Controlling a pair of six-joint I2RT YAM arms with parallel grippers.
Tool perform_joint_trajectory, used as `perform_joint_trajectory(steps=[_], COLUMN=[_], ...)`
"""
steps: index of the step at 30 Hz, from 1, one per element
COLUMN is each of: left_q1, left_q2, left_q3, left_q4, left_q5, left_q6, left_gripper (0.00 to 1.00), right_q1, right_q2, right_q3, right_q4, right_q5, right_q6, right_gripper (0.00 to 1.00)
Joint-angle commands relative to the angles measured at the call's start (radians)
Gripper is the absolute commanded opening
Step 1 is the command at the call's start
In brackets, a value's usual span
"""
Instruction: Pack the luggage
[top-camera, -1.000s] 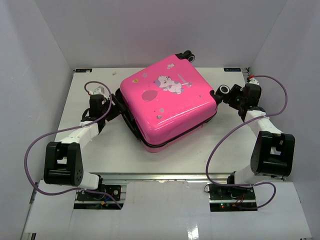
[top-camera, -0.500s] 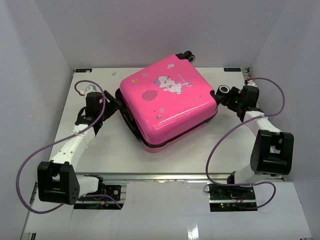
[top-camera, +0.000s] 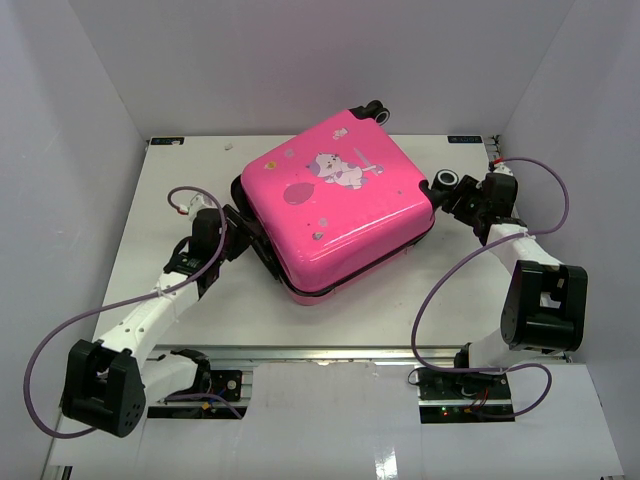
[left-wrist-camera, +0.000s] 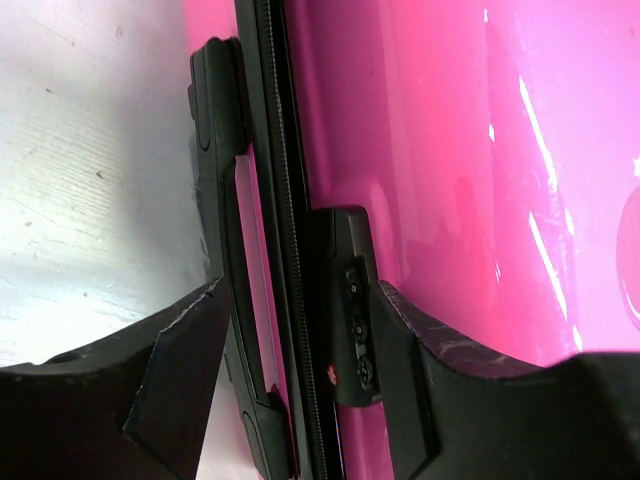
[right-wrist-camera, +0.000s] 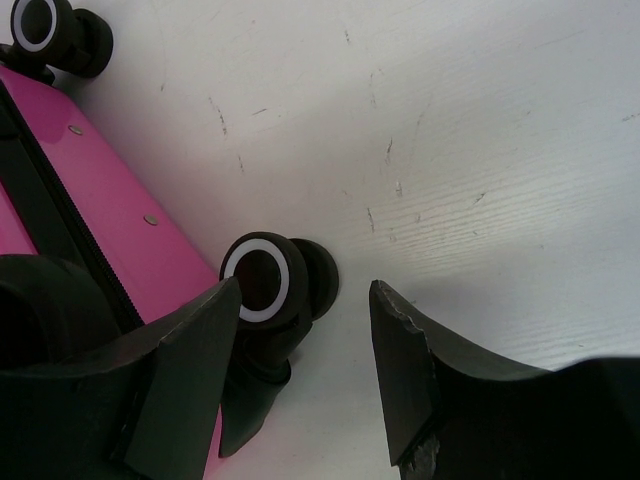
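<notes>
Between left jaws, luggage (left-wrist-camera: 450, 200) edge.

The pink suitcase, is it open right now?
No, the pink suitcase lies shut, both shells meeting along the black zipper trim.

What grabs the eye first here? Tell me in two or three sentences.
A glossy hot-pink suitcase with a cartoon animal print lies closed in the middle of the white table. The left gripper, jaws open, straddles its black zipper seam and combination lock on the left edge. The right gripper stands open beside a white-ringed black wheel at the right corner.
</notes>
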Motion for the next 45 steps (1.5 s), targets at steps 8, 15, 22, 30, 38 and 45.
perform_joint_trajectory(steps=[8,15,22,30,38,45], left_q1=[-0.02,-0.02,-0.03,-0.093,-0.146,-0.189], left_q2=[-0.122,-0.13,-0.103,-0.019,0.017,0.098], left_q3=[0.015,-0.021,-0.007,-0.012,0.002,-0.021], left_q4=[-0.146,-0.18,-0.152,-0.103,-0.082,-0.007], left_q5=[-0.073,-0.041,0.018,0.047,0.02,0.005], left_q6=[0.03,0.079,0.059,0.031,0.008,-0.013], left_gripper=[0.66,0.68,0.68,0.67,0.63,0.43], right_q1=[0.019,0.019,0.019,0.019,0.02,0.02], right_q2=[-0.067,-0.063,-0.072,-0.074,-0.076,-0.065], right_q3=[-0.012,-0.006,-0.007,-0.007,-0.009,-0.012], right_q4=[-0.008,-0.011,-0.013,-0.021,-0.02,-0.013], right_q5=[-0.048,-0.051,-0.047,-0.043,-0.043,-0.057], right_q6=[-0.022,-0.026,-0.027,-0.034,-0.034,-0.03], right_gripper=[0.61,0.62,0.61,0.62,0.62,0.62])
